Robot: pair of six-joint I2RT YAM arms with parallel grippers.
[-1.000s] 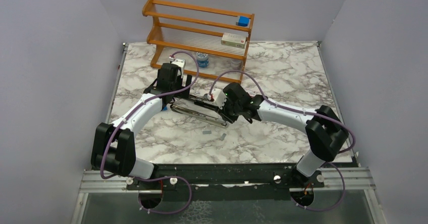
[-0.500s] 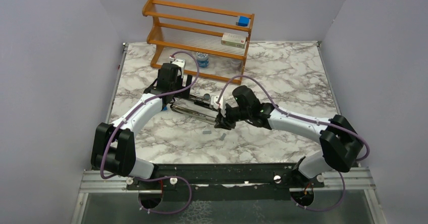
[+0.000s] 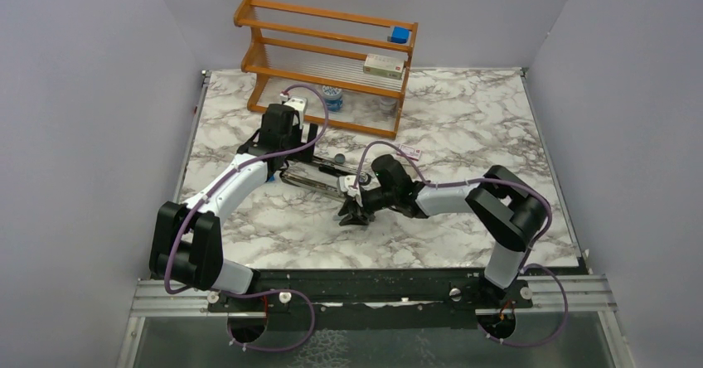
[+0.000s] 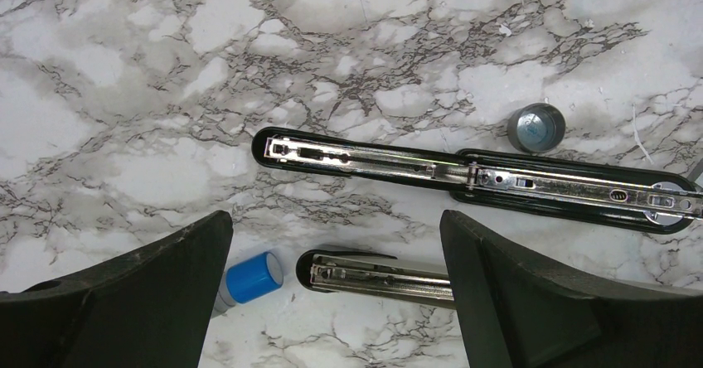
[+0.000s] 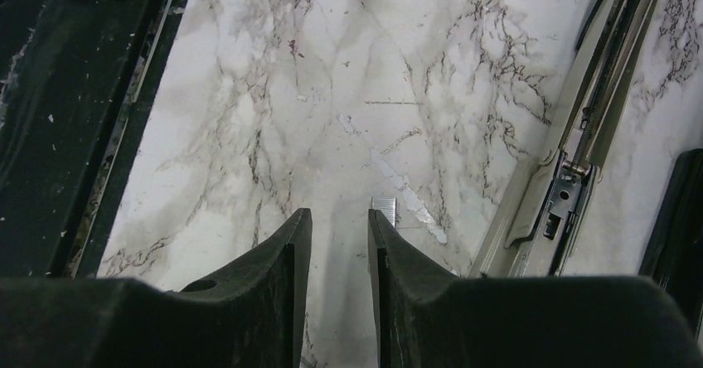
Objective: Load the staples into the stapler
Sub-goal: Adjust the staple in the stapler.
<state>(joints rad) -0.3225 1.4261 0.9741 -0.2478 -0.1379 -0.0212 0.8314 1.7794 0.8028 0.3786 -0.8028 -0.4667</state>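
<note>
We are holding left fingers spread above the stapler, right fingers slightly parted, empty, beside the staples mid-frame.

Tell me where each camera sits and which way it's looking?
Top external: high behind the arms, looking down at the marble table; both arms show.
Left wrist: on the left arm, looking straight down at the opened stapler; the left tool shows, wide open.
Right wrist: low, looking left across the table; the right tool shows beside a staple strip.
Shared: all three show the stapler.
</note>
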